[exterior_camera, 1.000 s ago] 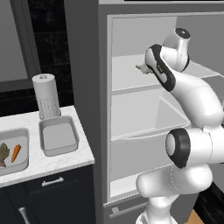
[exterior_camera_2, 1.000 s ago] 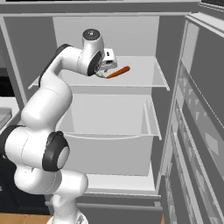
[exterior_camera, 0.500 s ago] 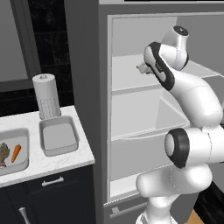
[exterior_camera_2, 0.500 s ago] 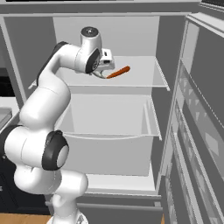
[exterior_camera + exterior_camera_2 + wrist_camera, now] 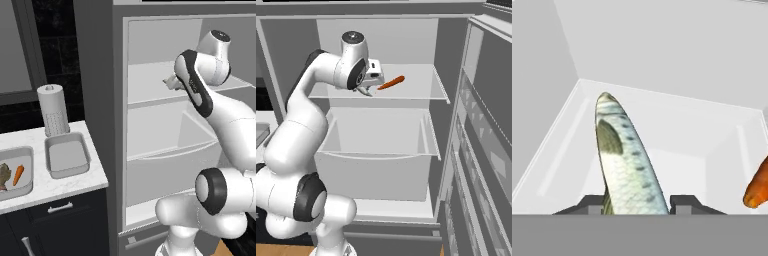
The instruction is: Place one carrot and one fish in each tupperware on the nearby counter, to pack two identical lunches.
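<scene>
silver-green fish point(image 5: 624, 160) sits clamped between the gripper point(image 5: 637, 204) fingers over the fridge's upper shelf point(image 5: 416, 90); a carrot point(image 5: 391, 83) lies beside it, one tupperware point(image 5: 66, 155) empty on the counter point(image 5: 60, 185).

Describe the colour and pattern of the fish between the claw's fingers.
Silvery-white fish with dark speckles and an olive-grey fin; clearest in the hand view.

Three cams, all pointed into the open fridge

Left base view sits back-left, looking forward and down past the arm point(image 5: 220, 125), catching the counter point(image 5: 65, 185) too. Right base view looks from back-right at the same fridge shelf point(image 5: 416, 92). Hand view is way closer, right down on that shelf, facing the back wall, fish point(image 5: 624, 160) up close.
</scene>
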